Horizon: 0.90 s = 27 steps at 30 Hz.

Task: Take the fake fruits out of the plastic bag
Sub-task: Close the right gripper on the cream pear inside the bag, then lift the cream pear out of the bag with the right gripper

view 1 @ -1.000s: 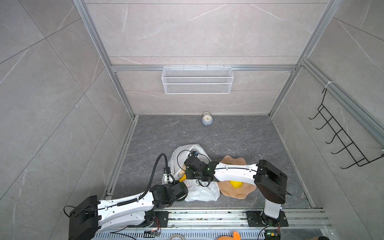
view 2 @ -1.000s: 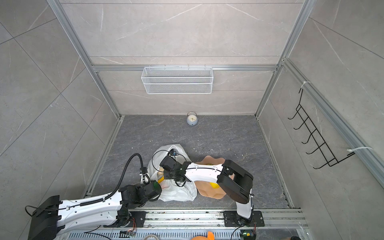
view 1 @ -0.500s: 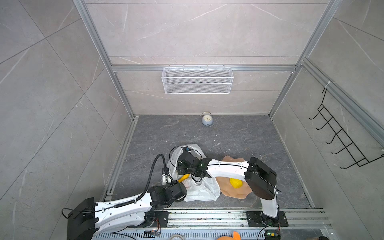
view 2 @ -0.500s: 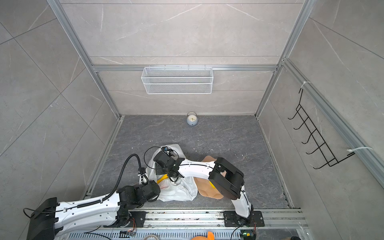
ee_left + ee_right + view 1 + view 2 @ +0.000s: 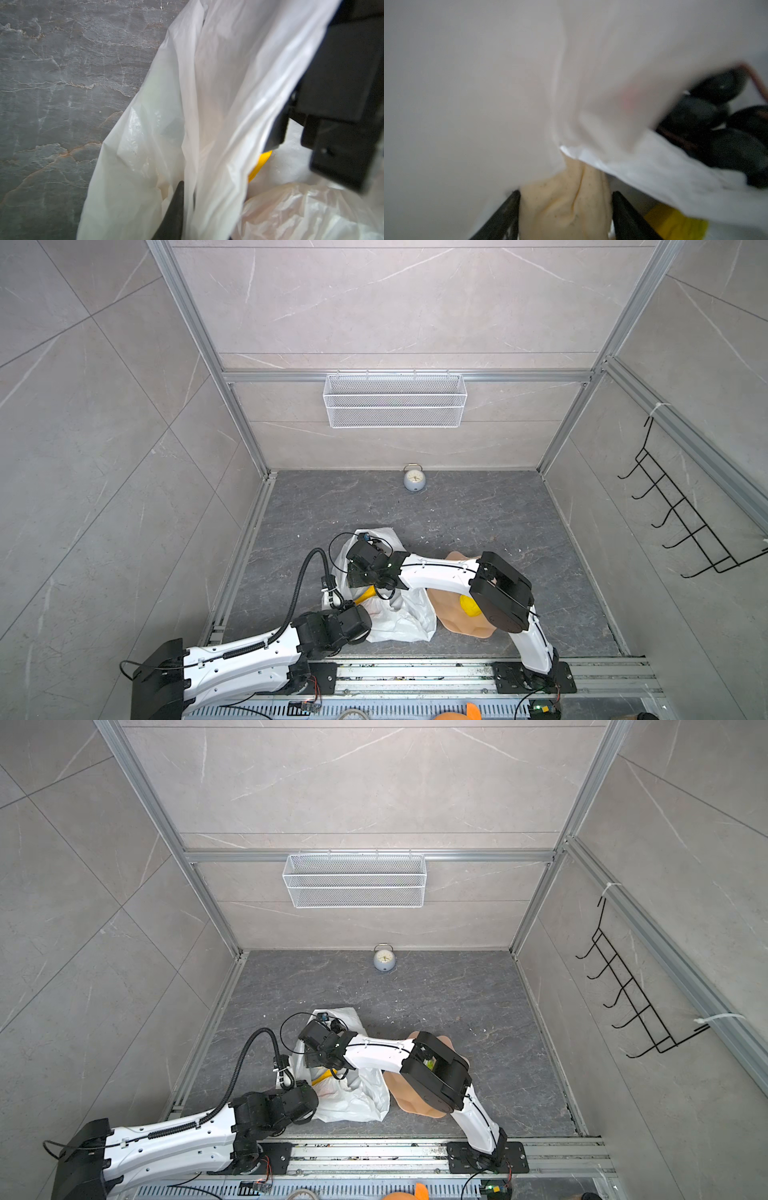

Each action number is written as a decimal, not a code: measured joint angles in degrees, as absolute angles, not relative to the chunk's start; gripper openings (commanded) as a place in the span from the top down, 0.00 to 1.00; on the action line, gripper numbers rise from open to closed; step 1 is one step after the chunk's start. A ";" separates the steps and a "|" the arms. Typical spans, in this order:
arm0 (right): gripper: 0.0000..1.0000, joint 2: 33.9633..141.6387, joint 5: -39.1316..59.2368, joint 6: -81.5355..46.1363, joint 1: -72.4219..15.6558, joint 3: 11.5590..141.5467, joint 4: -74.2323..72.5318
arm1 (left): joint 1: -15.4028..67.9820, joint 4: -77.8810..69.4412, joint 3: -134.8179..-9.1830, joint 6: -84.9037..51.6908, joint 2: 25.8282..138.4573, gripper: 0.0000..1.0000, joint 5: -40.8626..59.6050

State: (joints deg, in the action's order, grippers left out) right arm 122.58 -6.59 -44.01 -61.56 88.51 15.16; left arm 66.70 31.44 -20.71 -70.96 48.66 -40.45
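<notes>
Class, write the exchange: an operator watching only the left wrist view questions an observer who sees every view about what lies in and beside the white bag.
Operator: What is the right gripper reaching for?
Observer: Between the fingers of the right gripper sits a beige lumpy fruit.
Operator: Anything else inside?
Observer: A dark grape bunch lies in the plastic bag.
Operator: Any fruit outside?
Observer: A yellow fruit sits in the peach bowl.

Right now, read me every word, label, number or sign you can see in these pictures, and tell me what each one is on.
None can be read.
On the alarm clock, the dial markings are too small to read.
On the plastic bag, no print shows, only a blurred pinkish smudge in the right wrist view.
</notes>
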 measured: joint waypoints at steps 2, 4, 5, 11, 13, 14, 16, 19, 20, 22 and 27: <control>0.44 122.56 -6.61 -44.03 -61.52 88.49 15.18 | 66.70 31.66 -20.71 -70.98 48.62 0.84 -40.45; 0.44 122.13 -6.52 -43.86 -61.47 87.77 14.70 | 66.70 31.81 -20.71 -71.13 48.51 0.84 -40.45; 0.44 121.58 -6.39 -43.86 -61.45 86.98 14.50 | 66.70 31.97 -20.71 -71.20 48.38 0.84 -40.47; 0.44 115.87 -5.93 -43.66 -61.47 81.58 14.39 | 66.70 33.89 -20.71 -71.53 46.74 0.83 -40.97; 0.44 113.45 -5.96 -43.42 -61.65 79.81 14.11 | 66.70 34.65 -20.71 -71.61 46.11 0.82 -41.47; 0.44 112.01 -6.09 -43.22 -61.82 78.76 13.80 | 66.70 34.83 -20.71 -71.61 45.87 0.82 -41.65; 0.44 109.36 -6.44 -42.59 -62.43 76.66 13.21 | 66.70 35.09 -20.71 -71.61 45.67 0.82 -41.74; 0.45 104.64 -6.87 -41.67 -63.94 72.23 12.12 | 66.70 35.35 -20.73 -71.59 45.84 0.82 -41.71; 0.45 103.11 -7.03 -41.28 -64.47 70.65 11.86 | 66.70 35.48 -20.75 -71.59 46.02 0.82 -41.71; 0.46 99.74 -7.55 -40.42 -65.65 67.20 11.33 | 66.70 35.68 -20.82 -71.57 46.76 0.82 -41.69; 0.48 92.23 -8.14 -38.76 -67.13 59.81 9.78 | 66.61 35.66 -22.61 -70.67 50.00 0.81 -41.36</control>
